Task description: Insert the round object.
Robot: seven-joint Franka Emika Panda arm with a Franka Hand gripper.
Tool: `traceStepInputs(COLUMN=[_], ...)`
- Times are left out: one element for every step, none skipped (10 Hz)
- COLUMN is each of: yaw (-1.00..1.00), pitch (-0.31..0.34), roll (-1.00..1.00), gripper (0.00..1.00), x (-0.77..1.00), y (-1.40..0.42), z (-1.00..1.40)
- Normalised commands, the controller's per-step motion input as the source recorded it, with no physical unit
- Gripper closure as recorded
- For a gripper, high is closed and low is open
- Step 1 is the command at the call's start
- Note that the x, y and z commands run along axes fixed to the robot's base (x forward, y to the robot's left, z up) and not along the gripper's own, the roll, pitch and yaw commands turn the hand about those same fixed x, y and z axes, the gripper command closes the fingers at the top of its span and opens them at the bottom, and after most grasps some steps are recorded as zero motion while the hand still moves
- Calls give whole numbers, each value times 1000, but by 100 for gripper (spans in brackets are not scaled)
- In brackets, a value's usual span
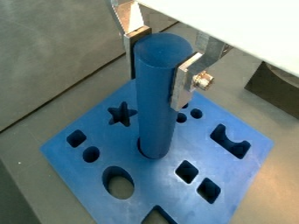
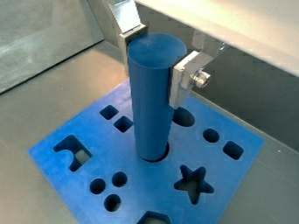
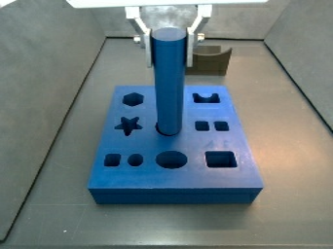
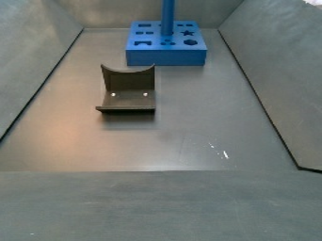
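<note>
The round object, a tall smooth blue cylinder peg [image 1: 158, 96], stands upright with its lower end in a round hole near the middle of the blue board [image 1: 152, 188]. It shows in both wrist views [image 2: 149, 96] and both side views [image 3: 166, 83] [image 4: 168, 14]. My gripper [image 1: 162, 61] is above the board, its silver fingers [image 1: 184, 83] pressed on opposite sides of the peg's top end; it also shows from the other wrist [image 2: 160, 59] and a side view [image 3: 169, 39]. The board [image 3: 176, 190] has several other shaped holes, among them a star [image 3: 128, 124].
The fixture [image 4: 127, 89], dark olive-brown with a notched upright, stands on the grey floor apart from the board [image 4: 164, 52]; in a side view it is behind the board [image 3: 211, 60]. Grey walls slope up around the floor.
</note>
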Motion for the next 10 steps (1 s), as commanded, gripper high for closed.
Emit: traceStepInputs(yaw=[0, 0, 0, 0, 0, 0, 0, 0, 0, -40], pitch=[0, -34, -93, -71, -27, 0, 0, -34, -77, -23], roll=[33, 6, 0, 0, 16, 19, 41, 64, 0, 0], gripper=[100, 100, 100, 100, 100, 100, 100, 100, 100, 100], x=[51, 0, -149, -197, -143, -31, 40, 154, 217, 300], y=[49, 0, 0, 0, -20, 0, -9, -11, 0, 0], z=[-194, -263, -137, -63, 0, -37, -194, -291, -386, -331])
